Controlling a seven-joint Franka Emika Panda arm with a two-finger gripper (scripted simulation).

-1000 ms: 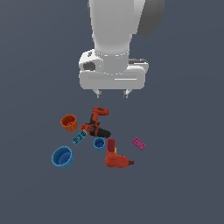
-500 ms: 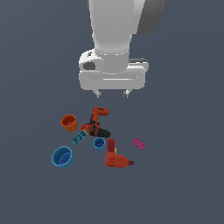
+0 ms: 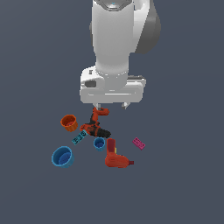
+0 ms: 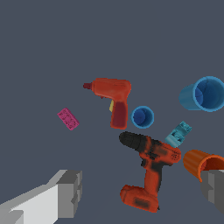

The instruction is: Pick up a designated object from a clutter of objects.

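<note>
The all-red power drill (image 3: pixel 116 157) (image 4: pixel 111 94) lies on the grey floor at the front of the clutter, its dark tip toward the exterior view's right. Behind it lies the slimmer orange-red drill with a black chuck (image 3: pixel 95 126) (image 4: pixel 148 168). My gripper (image 3: pixel 111 106) (image 4: pixel 142 194) hangs open well above the clutter, over the orange-red drill, with nothing between its fingers (image 4: pixel 65 194).
An orange cup (image 3: pixel 69 123) (image 4: pixel 202 162), a large blue cup (image 3: pixel 61 156) (image 4: pixel 203 93), a small blue cup (image 3: pixel 99 143) (image 4: pixel 142 117), a cyan piece (image 3: pixel 78 138) (image 4: pixel 178 134) and a pink flat block (image 3: pixel 138 143) (image 4: pixel 68 119) lie scattered around the two drills.
</note>
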